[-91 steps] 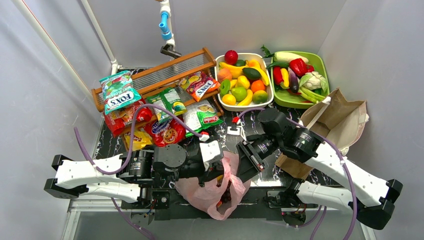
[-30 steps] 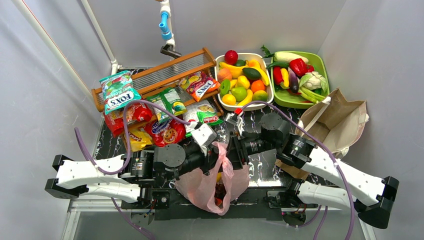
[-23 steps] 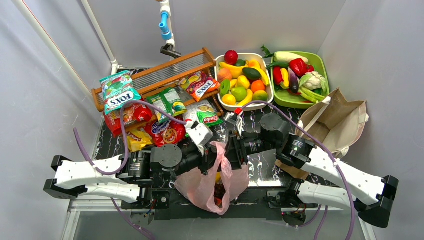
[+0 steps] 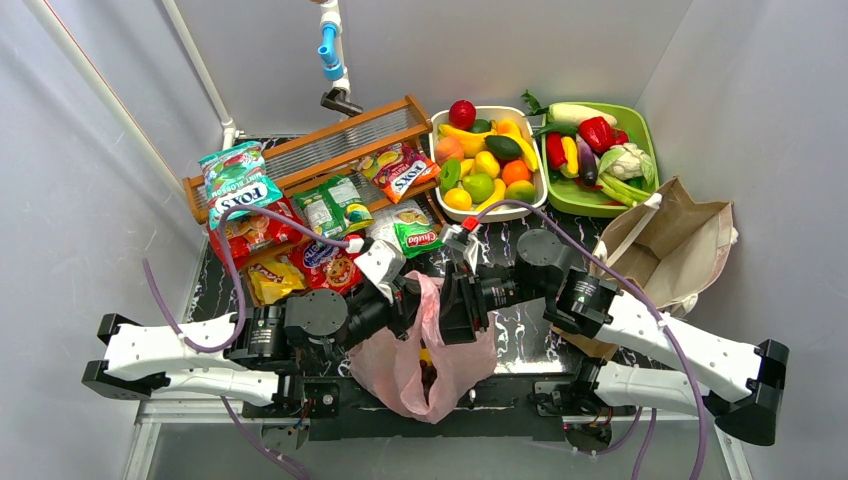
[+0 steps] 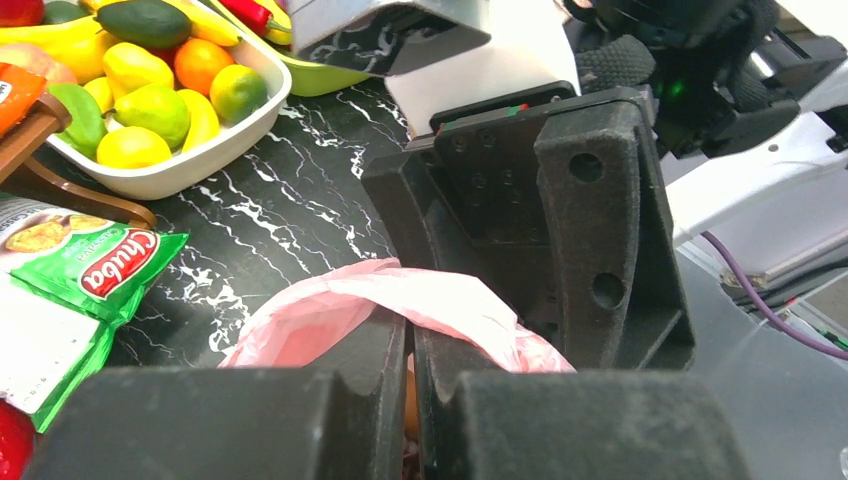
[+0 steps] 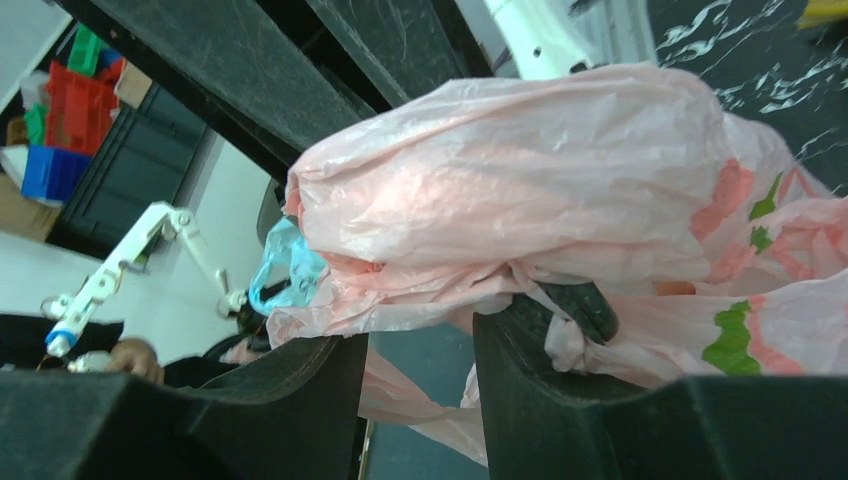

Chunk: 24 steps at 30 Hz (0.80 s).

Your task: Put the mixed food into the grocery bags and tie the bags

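Left gripper [image 5: 410,335] is pressed together on a twisted handle [image 5: 430,295] of the pink rose-printed bag [image 4: 425,365], which sags between the arm bases at the near edge of the marble table [image 4: 520,330]. The handle runs sideways toward the right gripper [image 6: 418,335], which faces it just beside. Its fingers stand apart with bunched film draped across them, so this arm looks better placed to take the other handle.
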Tool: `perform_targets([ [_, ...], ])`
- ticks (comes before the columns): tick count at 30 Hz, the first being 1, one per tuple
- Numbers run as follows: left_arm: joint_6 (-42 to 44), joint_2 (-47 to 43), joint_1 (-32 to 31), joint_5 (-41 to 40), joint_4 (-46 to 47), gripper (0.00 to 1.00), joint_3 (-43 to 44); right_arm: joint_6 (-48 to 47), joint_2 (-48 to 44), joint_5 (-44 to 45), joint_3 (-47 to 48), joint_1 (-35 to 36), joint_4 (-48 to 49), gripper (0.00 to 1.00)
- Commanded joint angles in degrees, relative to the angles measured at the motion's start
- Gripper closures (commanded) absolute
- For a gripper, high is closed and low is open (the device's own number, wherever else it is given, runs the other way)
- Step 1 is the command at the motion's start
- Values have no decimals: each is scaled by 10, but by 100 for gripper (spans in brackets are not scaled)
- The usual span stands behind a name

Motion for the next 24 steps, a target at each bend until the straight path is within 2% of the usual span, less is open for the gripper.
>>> perform_targets([
  [1, 6, 8, -1, -26, 25, 100, 13, 13, -28, 89, -10, 12, 108, 49],
  [10, 1, 17, -1, -71, 59, 100, 8, 13, 0, 102, 4, 26, 143, 49],
  [19, -14, 21, -1, -105, 67, 100, 2, 13, -2, 178, -1, 45, 159, 51],
  [22, -20, 17, -1, -110, 68, 100, -6, 10, -11, 198, -3, 47, 154, 58],
  [24, -27, 16, -1, -111, 63, 100, -8, 4, -12, 207, 2, 47, 133, 75],
])
